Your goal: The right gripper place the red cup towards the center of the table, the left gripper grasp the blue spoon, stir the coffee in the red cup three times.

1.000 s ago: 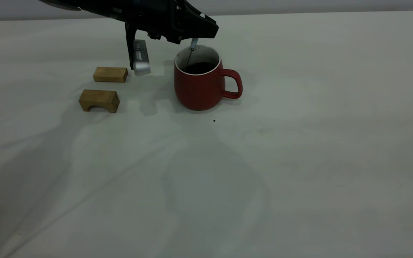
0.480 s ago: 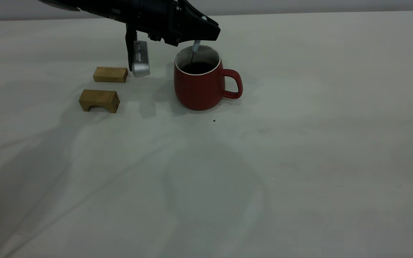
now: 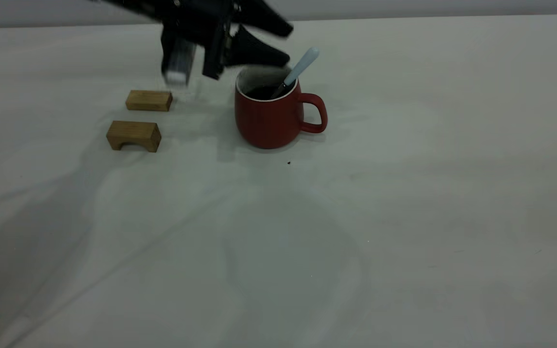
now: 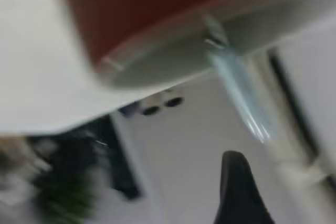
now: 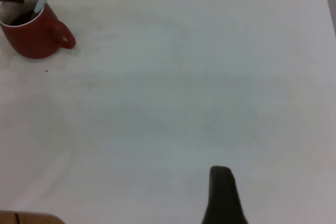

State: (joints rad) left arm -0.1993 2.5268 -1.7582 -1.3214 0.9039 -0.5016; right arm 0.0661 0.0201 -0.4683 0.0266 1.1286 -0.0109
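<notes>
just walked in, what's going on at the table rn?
The blue spoon leans on the rim of the red cup, bowl down in the coffee, handle up toward the cup's handle side. No gripper holds it. The left gripper hangs open just above and behind the cup, blurred with motion. The right gripper sits far off over bare table, idle. Two wooden blocks lie left of the cup.
</notes>
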